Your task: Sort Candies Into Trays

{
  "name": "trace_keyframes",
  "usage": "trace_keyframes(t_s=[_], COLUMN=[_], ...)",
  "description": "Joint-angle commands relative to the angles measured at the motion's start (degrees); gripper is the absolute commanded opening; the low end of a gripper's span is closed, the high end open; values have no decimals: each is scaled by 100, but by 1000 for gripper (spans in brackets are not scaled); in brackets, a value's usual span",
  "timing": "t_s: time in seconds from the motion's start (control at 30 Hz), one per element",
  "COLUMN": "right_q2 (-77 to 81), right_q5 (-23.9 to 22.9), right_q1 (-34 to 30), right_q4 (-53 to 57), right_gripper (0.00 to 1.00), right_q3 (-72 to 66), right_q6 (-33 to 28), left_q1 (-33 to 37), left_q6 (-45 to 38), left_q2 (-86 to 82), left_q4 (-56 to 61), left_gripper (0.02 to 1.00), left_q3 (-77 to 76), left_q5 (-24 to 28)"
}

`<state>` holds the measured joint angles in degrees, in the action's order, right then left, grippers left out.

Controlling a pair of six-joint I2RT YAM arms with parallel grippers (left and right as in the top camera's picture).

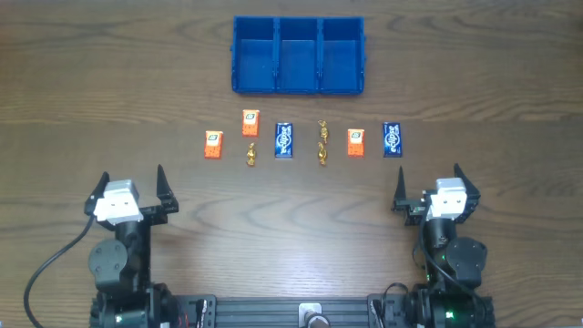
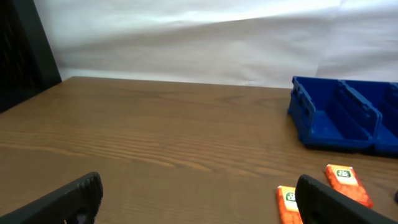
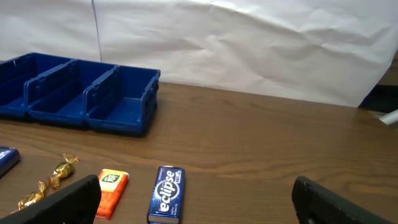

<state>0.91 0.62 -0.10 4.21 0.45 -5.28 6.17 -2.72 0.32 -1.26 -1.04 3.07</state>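
The left hand (image 1: 132, 179) and the right hand (image 1: 428, 179) are both spread wide and hold nothing, well above the tabletop (image 1: 109, 82) in front of their bases. Between them and the blue three-compartment tray (image 1: 298, 87) lies a loose row of candies, all outside the tray: three orange boxes (image 1: 250, 123), two blue gum packs (image 1: 284, 139), three gold-wrapped sweets (image 1: 322, 153).

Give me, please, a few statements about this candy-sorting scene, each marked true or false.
1. The blue tray has three compartments, all empty. True.
2. Two blue packs lie on the table. True.
3. The left gripper holds a blue pack. False: it is open and empty, apart from the candies.
4. The gold candies sit in the tray. False: they lie on the table among the packs.
5. The right gripper is open. True.
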Motion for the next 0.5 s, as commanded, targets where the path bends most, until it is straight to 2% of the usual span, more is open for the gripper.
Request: trace_keyframes(t_s=[0.03,0.27,0.5], right_q2=[9,9,9], right_q5=[-48,-48,-50], right_q1=[2,2,2], right_q4=[66,63,66], right_gripper=[998,998,998], right_q3=[2,2,2], right_q6=[-79,-81,-81], left_q1=[-68,-527,-885], left_q6=[468,575,573], left_q2=[46,1117,3648], left_q4=[-378,-1329,-2761], left_gripper=[996,998,996], left_q3=[-72,-1589,-4175], left_q5=[120,164,162])
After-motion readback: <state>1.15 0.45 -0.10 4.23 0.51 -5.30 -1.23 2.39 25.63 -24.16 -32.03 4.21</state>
